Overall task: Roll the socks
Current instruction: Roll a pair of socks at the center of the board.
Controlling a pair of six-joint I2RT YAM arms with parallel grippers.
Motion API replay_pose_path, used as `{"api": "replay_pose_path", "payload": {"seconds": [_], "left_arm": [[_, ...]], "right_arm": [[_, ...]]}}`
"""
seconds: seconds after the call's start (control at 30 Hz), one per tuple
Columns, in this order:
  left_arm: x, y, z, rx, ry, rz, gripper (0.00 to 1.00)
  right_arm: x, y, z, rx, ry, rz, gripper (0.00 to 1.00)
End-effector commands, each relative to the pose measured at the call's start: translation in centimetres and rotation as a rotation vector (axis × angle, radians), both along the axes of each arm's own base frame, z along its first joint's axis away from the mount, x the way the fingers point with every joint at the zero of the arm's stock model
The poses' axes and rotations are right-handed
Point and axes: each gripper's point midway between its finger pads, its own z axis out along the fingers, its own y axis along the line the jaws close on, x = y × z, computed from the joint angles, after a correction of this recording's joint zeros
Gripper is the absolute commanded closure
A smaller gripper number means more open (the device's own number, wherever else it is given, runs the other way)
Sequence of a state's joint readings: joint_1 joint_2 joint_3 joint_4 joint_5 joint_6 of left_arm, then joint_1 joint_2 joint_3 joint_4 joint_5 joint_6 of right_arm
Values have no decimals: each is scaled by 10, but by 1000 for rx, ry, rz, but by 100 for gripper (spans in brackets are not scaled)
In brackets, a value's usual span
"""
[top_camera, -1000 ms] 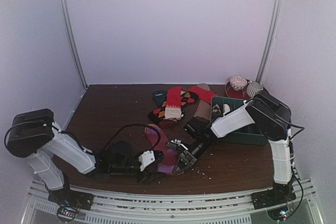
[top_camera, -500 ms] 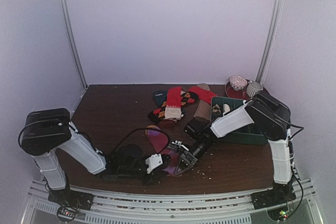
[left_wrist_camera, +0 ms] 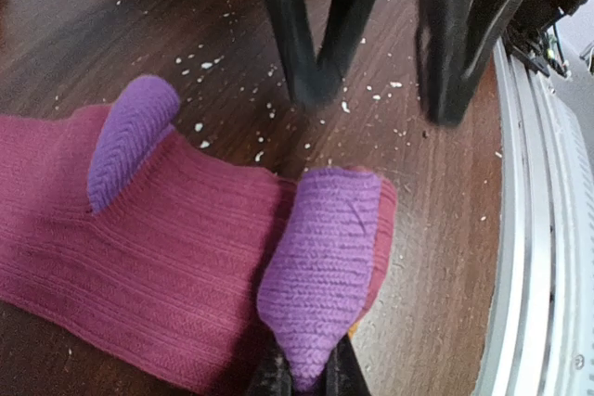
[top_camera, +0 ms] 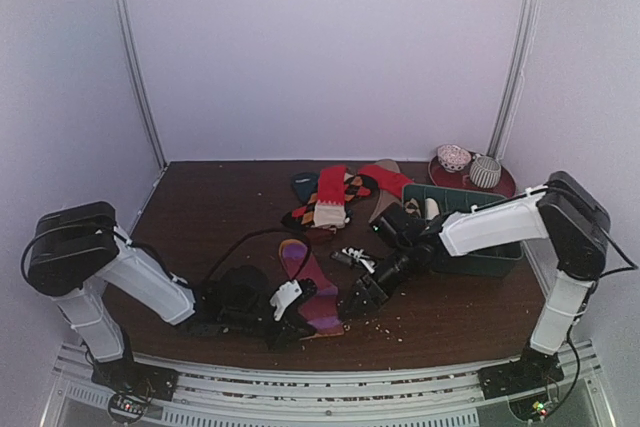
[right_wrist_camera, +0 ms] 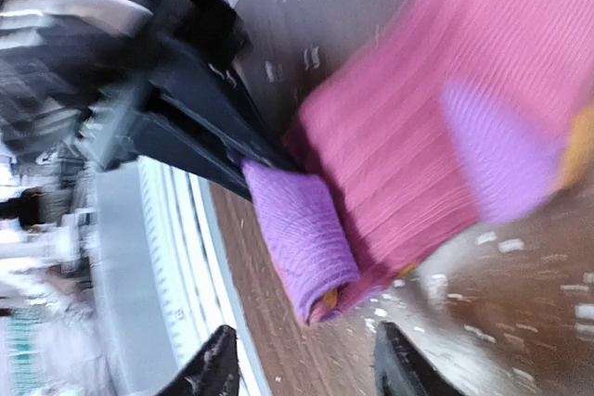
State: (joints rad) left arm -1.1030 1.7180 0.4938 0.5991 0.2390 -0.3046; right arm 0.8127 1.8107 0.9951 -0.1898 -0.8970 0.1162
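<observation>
One magenta ribbed sock, purple patches, laid on counter left of green tray | folded end pinched by closed left tool, fingers cut off by frame edge | right tool held open beside it | right wrist view blurred

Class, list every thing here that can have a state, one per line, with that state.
Purple-magenta sock, lying flat, near end folded over and pinched.
Left end effector, shut on the purple-magenta sock's folded end.
Right end effector, open, holding nothing.
Other socks, unrolled, heaped at the back.
</observation>
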Motion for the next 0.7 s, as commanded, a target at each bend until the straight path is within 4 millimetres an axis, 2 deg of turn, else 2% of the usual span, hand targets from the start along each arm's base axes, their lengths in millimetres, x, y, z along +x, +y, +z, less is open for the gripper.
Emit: {"api": "replay_pose_path", "payload": {"seconds": [0.0, 0.03, 0.07, 0.1, 0.23, 0.33, 0.4, 0.47, 0.53, 0.63, 0.67], "left_arm": [[-24, 33, -43, 153, 296, 42, 100], [-24, 35, -44, 153, 320, 44, 100], [-23, 37, -47, 157, 342, 55, 100], [-22, 39, -49, 156, 361, 62, 100], [-22, 45, -56, 174, 395, 74, 100], [-19, 45, -58, 185, 383, 80, 100], [-17, 45, -59, 191, 372, 82, 100], [-15, 44, -59, 194, 363, 89, 100], [-13, 42, -59, 187, 360, 89, 100], [-13, 40, -61, 188, 366, 85, 100], [-12, 39, -61, 189, 368, 85, 100]], "right_arm": [[52, -13, 51, -32, -353, -193, 43], [62, -20, 61, -54, -428, -233, 39], [69, -27, 73, -68, -498, -268, 16], [76, -35, 86, -81, -566, -303, 2], [111, -73, 130, -179, -845, -463, 0], [137, -106, 163, -256, -1003, -656, 0], [150, -128, 187, -256, -1083, -837, 0], [154, -146, 198, -236, -1122, -964, 0], [151, -150, 201, -193, -1129, -995, 0], [141, -136, 197, -107, -1129, -909, 0], [137, -129, 189, -109, -1126, -844, 0]]}}
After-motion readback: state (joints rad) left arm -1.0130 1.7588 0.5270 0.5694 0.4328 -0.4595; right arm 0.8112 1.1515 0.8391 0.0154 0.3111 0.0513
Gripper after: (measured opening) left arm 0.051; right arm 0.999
